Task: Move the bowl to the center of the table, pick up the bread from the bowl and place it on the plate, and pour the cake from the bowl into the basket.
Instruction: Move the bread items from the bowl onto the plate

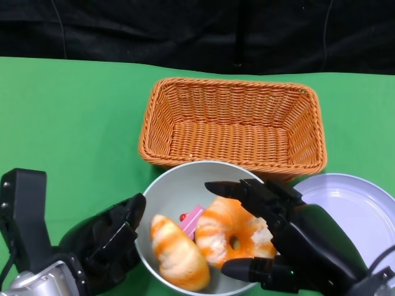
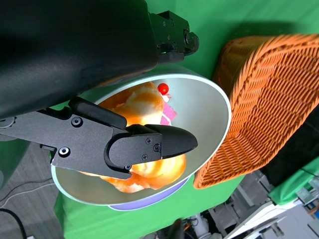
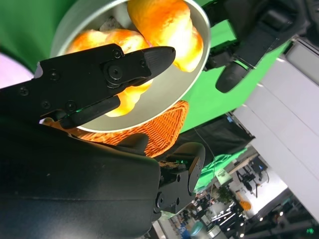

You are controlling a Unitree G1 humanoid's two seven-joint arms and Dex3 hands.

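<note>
A pale grey bowl (image 1: 176,185) sits just in front of the basket, at the near middle of the table. In it lie a striped long bread roll (image 1: 179,254), a ring-shaped bread (image 1: 231,237) and a pink cake piece (image 1: 192,219) topped with a red cherry. My left hand (image 1: 111,243) is open beside the bowl's left rim, its thumb (image 2: 149,144) outside the bowl. Over the bowl's right side, my right hand (image 1: 290,237) has its fingers (image 3: 109,74) spread to either side of the ring bread, which still lies in the bowl. A lavender plate (image 1: 355,206) lies to the right.
An orange wicker basket (image 1: 231,126) stands directly behind the bowl, almost touching its far rim. The plate is partly under my right forearm. Green cloth covers the table, and a black backdrop runs along its far edge.
</note>
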